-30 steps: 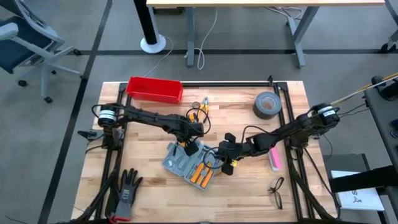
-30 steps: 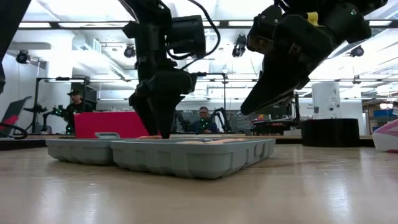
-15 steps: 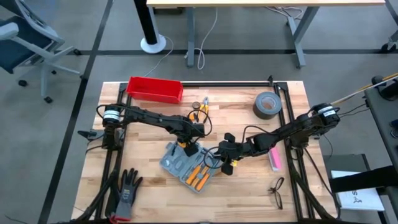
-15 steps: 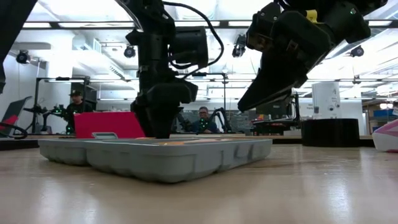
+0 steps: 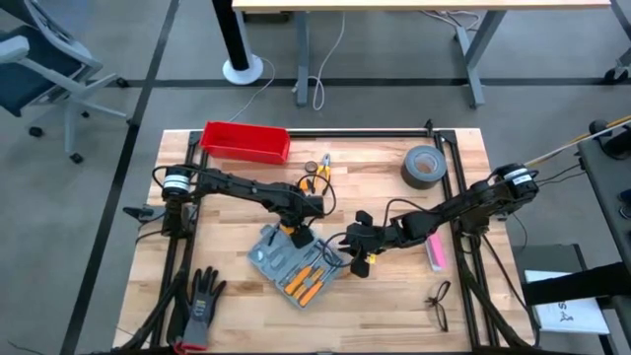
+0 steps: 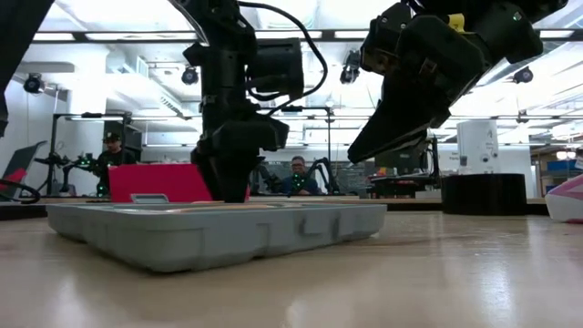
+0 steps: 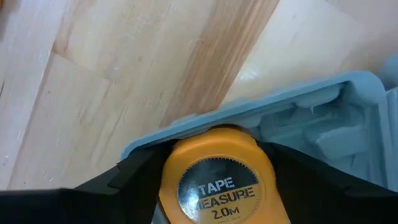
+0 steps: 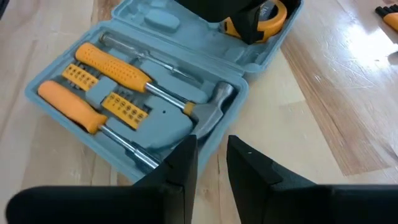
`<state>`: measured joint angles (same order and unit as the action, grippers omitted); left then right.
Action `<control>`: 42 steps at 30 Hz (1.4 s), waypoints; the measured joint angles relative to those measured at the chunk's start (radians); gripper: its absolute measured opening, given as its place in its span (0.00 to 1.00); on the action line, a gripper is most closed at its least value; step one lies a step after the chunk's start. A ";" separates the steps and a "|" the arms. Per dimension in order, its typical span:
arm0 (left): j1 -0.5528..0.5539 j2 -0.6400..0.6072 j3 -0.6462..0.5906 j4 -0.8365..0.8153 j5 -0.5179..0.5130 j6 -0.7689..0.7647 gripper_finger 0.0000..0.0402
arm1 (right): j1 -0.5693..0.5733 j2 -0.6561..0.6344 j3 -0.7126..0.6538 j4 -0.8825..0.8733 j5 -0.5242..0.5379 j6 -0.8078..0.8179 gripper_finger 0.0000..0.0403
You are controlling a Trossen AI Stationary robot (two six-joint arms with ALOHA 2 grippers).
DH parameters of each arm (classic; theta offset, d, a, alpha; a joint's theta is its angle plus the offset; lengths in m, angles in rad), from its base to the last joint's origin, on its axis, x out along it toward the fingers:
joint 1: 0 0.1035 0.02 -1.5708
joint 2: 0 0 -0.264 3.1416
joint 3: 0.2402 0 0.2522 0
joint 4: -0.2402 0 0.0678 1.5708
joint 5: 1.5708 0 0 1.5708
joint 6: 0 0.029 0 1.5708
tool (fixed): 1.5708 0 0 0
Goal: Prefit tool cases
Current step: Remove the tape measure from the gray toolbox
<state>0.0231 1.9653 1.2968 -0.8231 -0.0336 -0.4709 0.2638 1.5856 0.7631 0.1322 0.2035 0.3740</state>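
Bench (image 5: 385, 296): wooden top inside a black frame, both arms reaching in toward the middle.
Tool case (image 5: 296, 264): grey-blue, lying open and flat near the middle of the bench, a little toward the front edge; moulded slots hold orange-handled screwdrivers (image 8: 112, 62), a hammer (image 8: 208, 112) and orange bit strips.
Red bin (image 5: 245, 141): at the back edge, toward the back-left corner.
Tape roll (image 5: 424, 166): grey, near the back-right corner.
Glove (image 5: 202, 299): dark, near the front-left corner.
Left hand (image 5: 299, 235): over the back end of the case, fingers spread around a yellow tape measure (image 7: 217, 177) seated in its slot; whether the pads touch it I cannot tell.
Right hand (image 5: 355, 258): just beside the case's right edge, fingers (image 8: 180, 165) nearly together with a narrow gap, nothing between them.
Pink object (image 5: 435, 252): by the right edge.
Safety glasses (image 5: 440, 302): near the front-right corner.
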 joint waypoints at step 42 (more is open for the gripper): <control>0.003 -0.002 0.251 -0.346 0.020 0.180 0.54 | 0.003 0.000 0.000 0.000 0.000 0.011 0.15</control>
<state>0.0261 1.9629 1.5478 -1.1693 -0.0135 -0.2912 0.2673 1.5852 0.7631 0.1318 0.2031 0.3851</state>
